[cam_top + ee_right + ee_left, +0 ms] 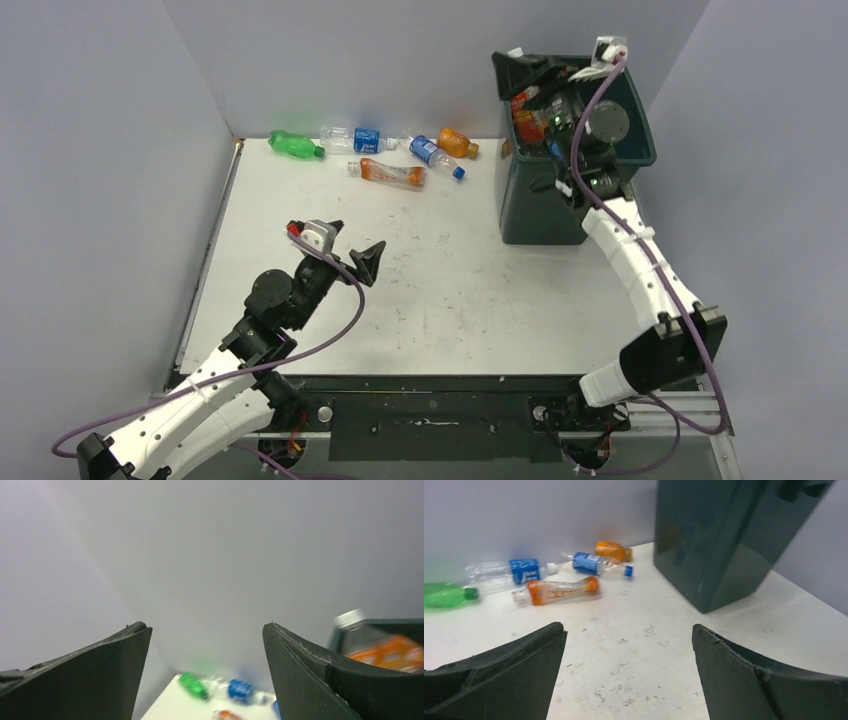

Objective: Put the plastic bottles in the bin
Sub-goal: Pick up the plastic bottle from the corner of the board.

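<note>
Lying sideways along the far wall were a green bottle (296, 146), a clear blue-labelled bottle (352, 138), a crumpled orange-tinted bottle (388, 172), a blue-capped bottle (436, 156) and an orange bottle (457, 143). The dark green bin (535, 210) stood upright nearby, with more bottles (521, 110) inside.

Left end effector (628, 630) well above the table, jaws wide apart, right end effector (206, 626) raised high, jaws apart

Two arms: white shells, black joints.
Left arm (205, 400) and right arm (625, 245): white link covers with small dark dots, black joint housings, purple cable (358, 305) looped outside each. Left gripper (629, 645) and right gripper (207, 645): matte black wedge-shaped fingers, edges scuffed.
</note>
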Action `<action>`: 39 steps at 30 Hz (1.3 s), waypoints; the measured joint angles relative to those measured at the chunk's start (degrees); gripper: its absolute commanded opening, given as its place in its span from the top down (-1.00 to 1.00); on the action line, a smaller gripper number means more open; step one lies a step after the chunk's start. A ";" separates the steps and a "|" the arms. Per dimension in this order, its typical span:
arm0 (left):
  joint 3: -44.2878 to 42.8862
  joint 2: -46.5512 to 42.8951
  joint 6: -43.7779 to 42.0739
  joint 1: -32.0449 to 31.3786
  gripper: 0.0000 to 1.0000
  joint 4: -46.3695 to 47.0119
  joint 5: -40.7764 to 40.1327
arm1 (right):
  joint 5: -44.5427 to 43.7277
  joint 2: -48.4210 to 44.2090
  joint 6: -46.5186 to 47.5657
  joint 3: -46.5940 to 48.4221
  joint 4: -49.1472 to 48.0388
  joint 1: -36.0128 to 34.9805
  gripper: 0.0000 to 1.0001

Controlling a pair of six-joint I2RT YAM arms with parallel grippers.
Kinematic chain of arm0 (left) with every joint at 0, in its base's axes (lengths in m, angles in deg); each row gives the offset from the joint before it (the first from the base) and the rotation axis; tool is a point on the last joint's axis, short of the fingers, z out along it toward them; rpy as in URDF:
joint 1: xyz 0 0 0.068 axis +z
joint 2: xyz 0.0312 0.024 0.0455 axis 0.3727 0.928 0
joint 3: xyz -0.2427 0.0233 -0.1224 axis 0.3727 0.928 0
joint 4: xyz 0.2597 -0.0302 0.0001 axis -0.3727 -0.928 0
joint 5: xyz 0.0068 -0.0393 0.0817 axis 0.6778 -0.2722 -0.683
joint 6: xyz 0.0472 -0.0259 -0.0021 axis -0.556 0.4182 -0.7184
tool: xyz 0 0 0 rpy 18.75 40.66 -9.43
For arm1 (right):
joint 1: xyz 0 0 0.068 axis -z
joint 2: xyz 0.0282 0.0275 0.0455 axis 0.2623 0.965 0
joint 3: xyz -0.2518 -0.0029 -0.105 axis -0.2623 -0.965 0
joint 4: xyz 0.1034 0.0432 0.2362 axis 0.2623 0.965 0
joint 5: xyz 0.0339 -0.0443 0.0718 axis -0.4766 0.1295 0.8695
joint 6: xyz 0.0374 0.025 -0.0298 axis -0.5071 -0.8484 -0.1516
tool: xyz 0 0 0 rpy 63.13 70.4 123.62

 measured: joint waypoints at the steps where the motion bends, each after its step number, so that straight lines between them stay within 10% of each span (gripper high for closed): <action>1: 0.00 0.00 0.09 0.04 -0.92 -0.04 -2.29 | 1.03 -2.62 -0.33 -3.19 -1.33 -1.62 -0.70; 8: 0.00 0.20 2.95 3.04 -0.92 -1.07 -17.75 | 3.63 -21.62 -0.96 -31.30 -8.39 -15.91 -0.71; 16: -7.48 12.85 23.61 22.64 -0.92 -6.51 -14.19 | 0.90 -28.50 -2.64 -55.25 -8.92 -22.80 -0.71; 39: -47.82 72.65 58.21 44.74 -0.92 -10.86 -7.08 | -5.27 -22.99 3.19 -70.49 -6.32 -35.98 -0.69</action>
